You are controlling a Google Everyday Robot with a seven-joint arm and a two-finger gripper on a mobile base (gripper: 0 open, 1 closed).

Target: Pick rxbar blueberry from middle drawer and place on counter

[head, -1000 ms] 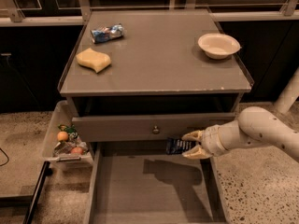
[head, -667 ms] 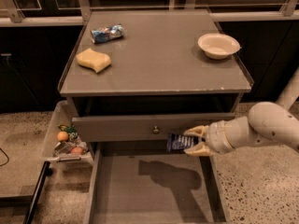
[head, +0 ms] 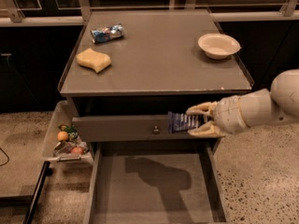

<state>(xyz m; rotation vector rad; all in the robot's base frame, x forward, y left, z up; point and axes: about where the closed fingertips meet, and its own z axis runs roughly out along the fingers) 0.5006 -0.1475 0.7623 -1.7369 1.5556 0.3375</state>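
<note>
Hanging clear of the drawer [head: 140, 204], the bar [head: 180, 122] is pinched at its right end by the tool [head: 194, 122], whose 2 fingers [head: 202, 108] close narrowly on it from above and below. The bar lies roughly level with its free end pointing left. It is in front of the shut drawer front [head: 117, 127] and just right of the knob [head: 155, 130]. It sits below the front edge of the table [head: 159, 64] and above the open drawer, touching neither as far as can be seen.

The step in hand looks like the carry from drawer to table: the pick is done, the placing is not yet done. To do it well, the tool should first ease away from the cabinet front so the bar clears the table's lip. It should then rise until the bar is plainly above the top, and only then move in. Rising straight up from here risks catching the bar's free end on the edge. Only 1 end is gripped, so a slow, steady move should keep the bar from swinging or slipping.

On the table, the bowl [head: 218, 45] sits at the right rear, the sponge [head: 94, 59] at the left and the packet [head: 107, 33] at the left rear. The front middle is bare and seems the nearest, safest landing spot. The bar should be lowered until it rests flat before the tool opens.
</note>
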